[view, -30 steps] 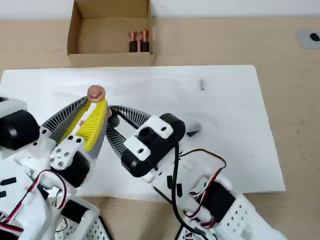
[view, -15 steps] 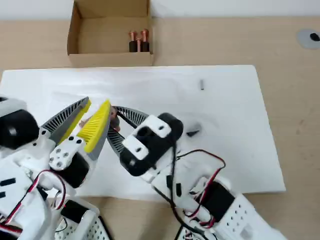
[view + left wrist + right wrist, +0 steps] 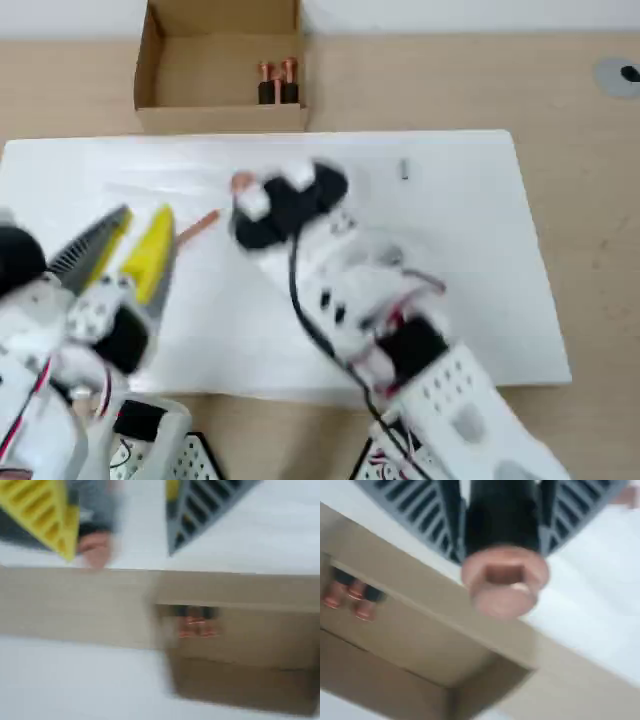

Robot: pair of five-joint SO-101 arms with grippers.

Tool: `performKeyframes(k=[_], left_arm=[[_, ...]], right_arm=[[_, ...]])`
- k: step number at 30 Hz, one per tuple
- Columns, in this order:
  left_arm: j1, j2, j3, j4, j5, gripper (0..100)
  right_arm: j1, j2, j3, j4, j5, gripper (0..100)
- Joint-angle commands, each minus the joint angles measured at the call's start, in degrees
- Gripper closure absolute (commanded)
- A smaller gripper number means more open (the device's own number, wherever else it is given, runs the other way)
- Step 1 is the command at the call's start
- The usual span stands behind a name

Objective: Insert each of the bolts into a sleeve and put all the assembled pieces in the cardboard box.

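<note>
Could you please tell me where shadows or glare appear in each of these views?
High view: the white sheet is evenly bright, with no hard glare. Left wrist view: the cardboard box is shaded inside, around the assembled pieces. Right wrist view: the box's inner corner is darkest, and the bolt in the right gripper carries a pale highlight.

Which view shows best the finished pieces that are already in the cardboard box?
The high view. There the finished pieces stand in a corner of the cardboard box, with copper tops and black sleeves distinct. Both wrist views show them as blurred copper spots inside the box.
</note>
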Motion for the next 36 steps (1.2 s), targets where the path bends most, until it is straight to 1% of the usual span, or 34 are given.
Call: performKeyframes(k=[1, 4, 7, 12, 15, 17, 22, 28, 31, 36], left_arm=[[-8.4, 5.1, -0.3, 0.4, -0.6, 87], [-12.0, 8.5, -0.2, 0.4, -0.5, 87], [-14.2, 10.2, -0.2, 0.4, -0.5, 87], [-14.5, 10.4, 1.8, 0.5, -0.5, 87], [-14.7, 10.4, 3.8, 0.5, -0.8, 87], [-14.7, 10.4, 5.0, 0.5, -0.9, 87], [-14.7, 10.4, 6.6, 0.1, -0.7, 87], [-14.8, 10.2, 6.5, 0.5, -0.9, 87], [-14.9, 9.5, 7.0, 0.6, -0.9, 87], [-14.8, 7.6, 6.9, 0.6, -0.9, 87]], right_arm=[[4.8, 14.5, -18.6, 0.1, -0.2, 98.9], [7.3, 27.2, -30.5, 0.1, -0.2, 98.9], [9.8, 40.4, -42.2, 0.1, -0.2, 98.9], [12.4, 63.2, -59.8, 0.1, -0.1, 98.8], [13.6, 75.9, -73.3, 0.2, 0.0, 98.8], [14.2, 84.2, -82.1, 0.5, 2.2, 98.8], [14.2, 102.1, -104.7, 6.1, 7.7, 98.8], [14.5, 121.2, -127.4, 6.4, 13.4, 98.8], [14.5, 128.4, -134.7, 6.5, 16.4, 98.7], [14.5, 135.3, -139.7, 8.4, 20.6, 98.4]])
